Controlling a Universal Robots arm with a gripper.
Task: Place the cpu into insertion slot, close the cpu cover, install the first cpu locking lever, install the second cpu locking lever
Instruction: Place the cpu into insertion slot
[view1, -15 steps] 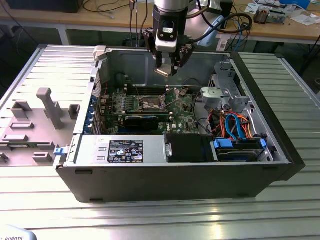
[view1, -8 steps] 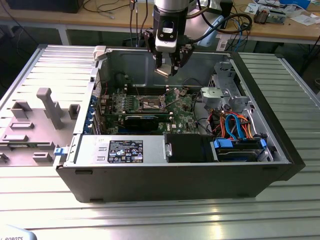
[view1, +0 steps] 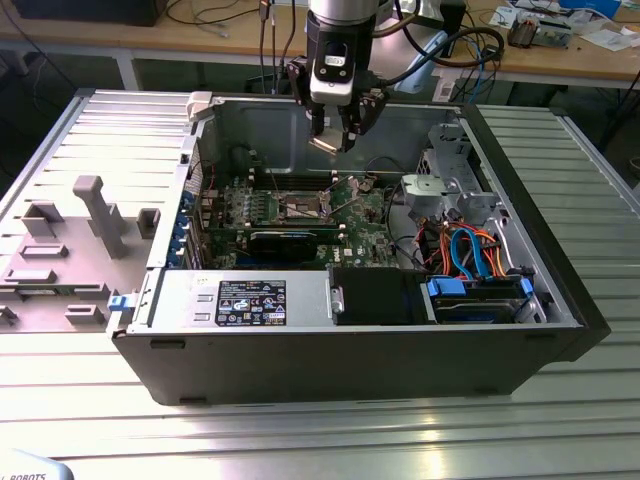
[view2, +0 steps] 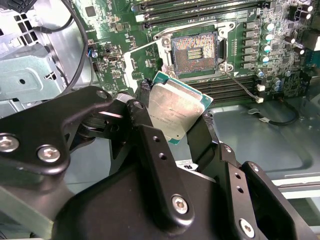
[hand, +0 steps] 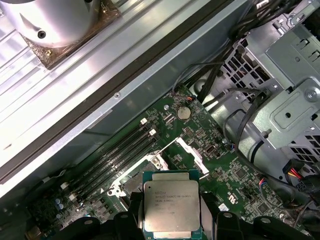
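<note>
My gripper (view1: 331, 138) hangs over the open computer case, shut on the cpu (view1: 325, 144). In both wrist views the cpu (view2: 175, 111) (hand: 171, 205) shows its silver-grey top and green rim, pinched at two opposite edges by black fingers (view2: 204, 131). It is held tilted, well above the board. Below it lies the insertion slot (view2: 194, 49) (view1: 304, 207), its dark pin field uncovered. The cpu cover (view2: 144, 61) (hand: 191, 151) stands swung open beside the slot. A thin wire locking lever (view2: 241, 86) sticks out free from the slot's corner.
Long memory slots (view2: 200, 6) flank the socket on the green board (view1: 360, 215). A metal drive cage (view1: 440, 185) and orange and blue cables (view1: 470, 255) lie at the exterior view's right. A labelled power supply (view1: 245, 300) is in front. A grey fixture (view1: 90, 220) lies outside the case.
</note>
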